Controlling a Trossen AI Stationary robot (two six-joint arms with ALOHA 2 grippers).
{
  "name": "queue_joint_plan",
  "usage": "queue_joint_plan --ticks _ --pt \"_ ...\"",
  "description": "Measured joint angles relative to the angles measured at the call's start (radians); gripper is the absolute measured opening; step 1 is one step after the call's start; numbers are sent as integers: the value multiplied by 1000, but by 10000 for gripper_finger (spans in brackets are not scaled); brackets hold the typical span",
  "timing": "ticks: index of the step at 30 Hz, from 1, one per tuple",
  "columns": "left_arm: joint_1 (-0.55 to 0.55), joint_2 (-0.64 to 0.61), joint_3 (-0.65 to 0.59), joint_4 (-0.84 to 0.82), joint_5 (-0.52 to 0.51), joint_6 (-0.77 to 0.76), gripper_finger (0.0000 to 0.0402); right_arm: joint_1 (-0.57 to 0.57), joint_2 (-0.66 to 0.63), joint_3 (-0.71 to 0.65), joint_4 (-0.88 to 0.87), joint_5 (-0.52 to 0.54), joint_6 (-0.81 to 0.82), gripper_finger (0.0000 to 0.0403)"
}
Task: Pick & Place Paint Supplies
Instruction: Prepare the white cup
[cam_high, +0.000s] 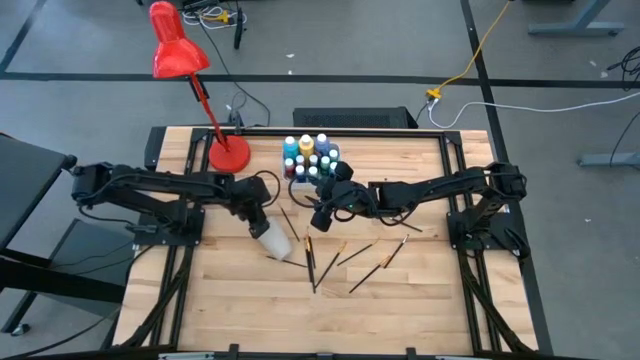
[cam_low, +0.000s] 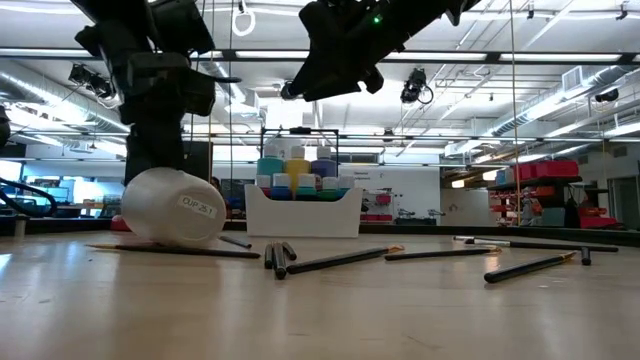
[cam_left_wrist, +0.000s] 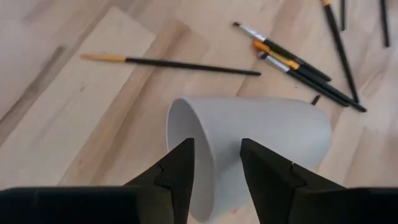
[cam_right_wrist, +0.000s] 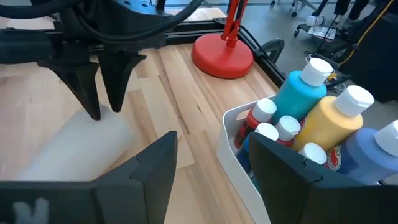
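My left gripper (cam_left_wrist: 216, 168) is down over the white cup (cam_left_wrist: 267, 146), which lies on its side on the counter (cam_high: 240, 290). Fingers straddle the cup's rim wall near the mouth, one inside the opening, one outside; gap between them looks partly closed, can't tell whether they've actually clamped the wall. Nothing visible in the part of the cup interior I can see.

Just past the cup: paintbrushes (cam_left_wrist: 298, 65) scattered flat on the counter, several in a loose bunch, one lying apart (cam_left_wrist: 171, 63) off the cup's mouth side. In the high view they fan out toward the front centre of the counter (cam_high: 345, 258).

My right gripper (cam_right_wrist: 214, 168) hangs above the counter with its jaws part open, holding nothing, right beside the white tray (cam_right_wrist: 233, 149) at the counter's back centre. The tray is packed with upright paint bottles (cam_right_wrist: 305, 87): teal, yellow and blue bodies with white caps, plus smaller ones with red showing among them. All bottles I can see are in the tray.

Red desk lamp (cam_high: 205, 100) stands on its round base just left of the tray.
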Motion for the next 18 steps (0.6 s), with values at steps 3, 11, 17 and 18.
queue_joint_plan --ticks 3,11,17,18 --pt "-1 14 -2 47 35 6 123 0 0 0 0 0 -2 203" --pt "-2 22 -5 70 84 42 20 0 0 0 -8 0 -14 203" --pt "0 22 -5 71 77 42 13 0 0 0 -8 0 -15 204" --pt "1 22 -3 68 88 43 13 0 0 0 -8 0 -15 203"
